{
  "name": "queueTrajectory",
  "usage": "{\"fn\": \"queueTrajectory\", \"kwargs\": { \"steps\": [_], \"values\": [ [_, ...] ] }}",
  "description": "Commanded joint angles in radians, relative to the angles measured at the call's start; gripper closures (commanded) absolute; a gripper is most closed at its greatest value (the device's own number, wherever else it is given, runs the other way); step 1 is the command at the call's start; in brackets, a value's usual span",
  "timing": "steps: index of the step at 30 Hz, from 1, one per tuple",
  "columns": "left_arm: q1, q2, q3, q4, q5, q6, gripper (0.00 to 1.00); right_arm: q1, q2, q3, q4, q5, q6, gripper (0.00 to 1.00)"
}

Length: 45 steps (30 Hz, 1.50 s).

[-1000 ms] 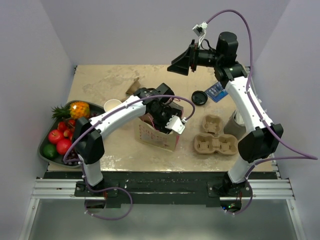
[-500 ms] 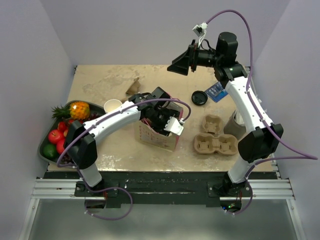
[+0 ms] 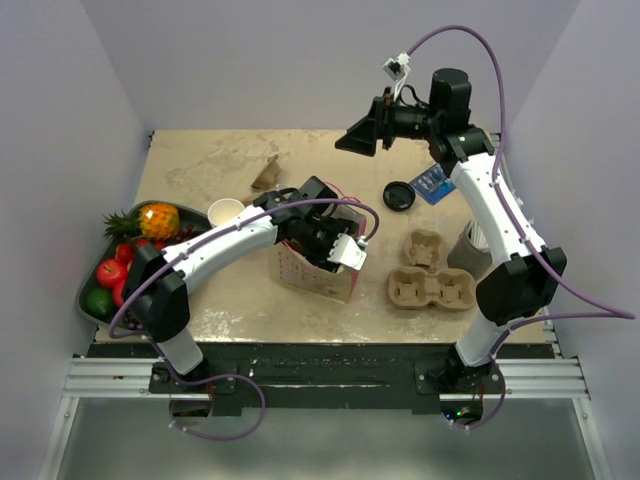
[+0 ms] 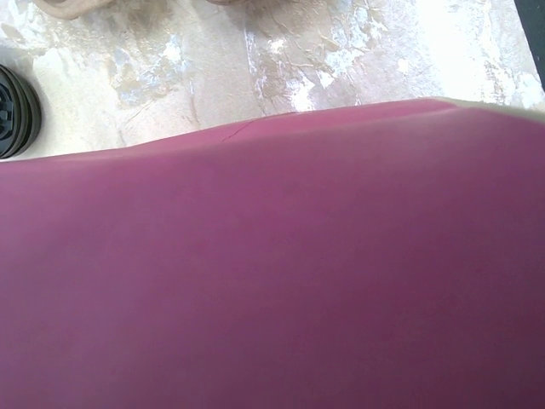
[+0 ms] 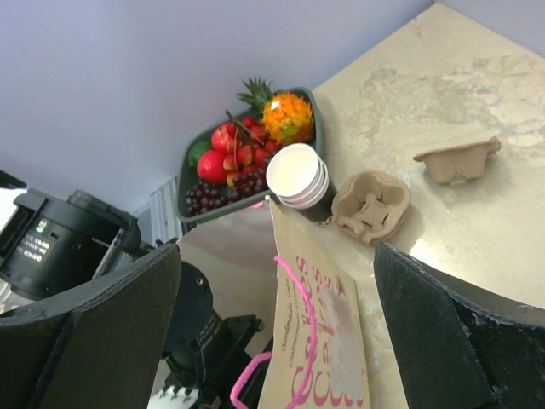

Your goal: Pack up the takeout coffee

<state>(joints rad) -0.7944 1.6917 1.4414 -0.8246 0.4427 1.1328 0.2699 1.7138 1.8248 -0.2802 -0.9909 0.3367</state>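
The takeout coffee is not showing in any view, so where it is sitting cannot be told. The left gripper [image 3: 325, 235] is reaching down into the paper bag [image 3: 312, 272], its wrist view showing mostly the bag's magenta wall; whether it is clenching anything cannot be told. The right gripper [image 3: 361, 137] is hovering high over the table's [image 3: 200, 160] far side, fingers [image 5: 94, 341] spread wide, grasping nothing

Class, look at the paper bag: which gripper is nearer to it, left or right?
Left. The left gripper is down at the open top of the bag. The right gripper hangs high beyond the bag, well apart from it, with its jaws open.
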Motion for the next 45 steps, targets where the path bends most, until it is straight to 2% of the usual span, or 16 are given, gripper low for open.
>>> {"fn": "queueTrajectory", "kwargs": {
  "steps": [1,4,8,12,15,17,19,24,27,28,30,31,33,38,42,45],
  "values": [
    [-0.005,-0.02,-0.016,-0.097,0.005,-0.048,0.27,0.003,-0.019,0.014,-0.14,-0.089,-0.115,0.01],
    [-0.005,-0.047,-0.036,-0.077,-0.001,-0.045,0.24,0.002,0.01,0.062,-0.351,-0.106,-0.298,0.01],
    [-0.006,-0.061,-0.047,-0.056,0.011,-0.054,0.23,0.003,0.049,0.132,-0.511,-0.124,-0.395,0.01],
    [-0.006,-0.072,-0.056,-0.042,0.005,-0.053,0.23,0.015,0.092,0.18,-0.747,-0.178,-0.53,0.01],
    [-0.006,-0.092,-0.079,-0.016,-0.001,-0.051,0.23,0.057,0.102,0.202,-0.881,-0.132,-0.662,0.01],
    [-0.006,-0.105,-0.102,0.01,-0.001,-0.057,0.24,0.098,0.083,0.15,-0.89,-0.068,-0.688,0.01],
    [-0.006,-0.124,-0.125,0.025,0.002,-0.062,0.24,0.11,0.049,0.064,-0.826,-0.04,-0.609,0.02],
    [-0.008,-0.148,-0.156,0.051,0.01,-0.071,0.25,0.141,0.038,0.018,-0.757,0.047,-0.551,0.13],
    [-0.008,-0.153,-0.161,0.065,0.011,-0.077,0.25,0.158,0.041,0.016,-0.706,0.074,-0.516,0.26],
    [-0.008,-0.155,-0.162,0.068,0.011,-0.077,0.25,0.164,0.044,0.022,-0.692,0.075,-0.49,0.4],
    [-0.009,-0.158,-0.165,0.071,0.01,-0.077,0.25,0.167,0.064,0.037,-0.674,0.081,-0.479,0.57],
    [-0.009,-0.158,-0.165,0.071,0.01,-0.077,0.26,0.167,0.072,0.056,-0.669,0.084,-0.472,0.79],
    [-0.009,-0.161,-0.165,0.073,0.01,-0.079,0.26,0.173,0.089,0.074,-0.659,0.106,-0.476,1.0],
    [-0.016,-0.165,-0.159,0.136,-0.062,-0.131,0.29,0.238,0.113,0.221,-0.678,0.176,-0.56,1.0],
    [-0.026,-0.184,-0.145,0.194,-0.149,-0.159,0.33,0.316,0.095,0.355,-0.709,0.299,-0.724,1.0],
    [-0.032,-0.217,-0.177,0.283,-0.24,-0.18,0.35,0.342,0.052,0.303,-0.663,0.362,-0.749,1.0]
  ]
}}
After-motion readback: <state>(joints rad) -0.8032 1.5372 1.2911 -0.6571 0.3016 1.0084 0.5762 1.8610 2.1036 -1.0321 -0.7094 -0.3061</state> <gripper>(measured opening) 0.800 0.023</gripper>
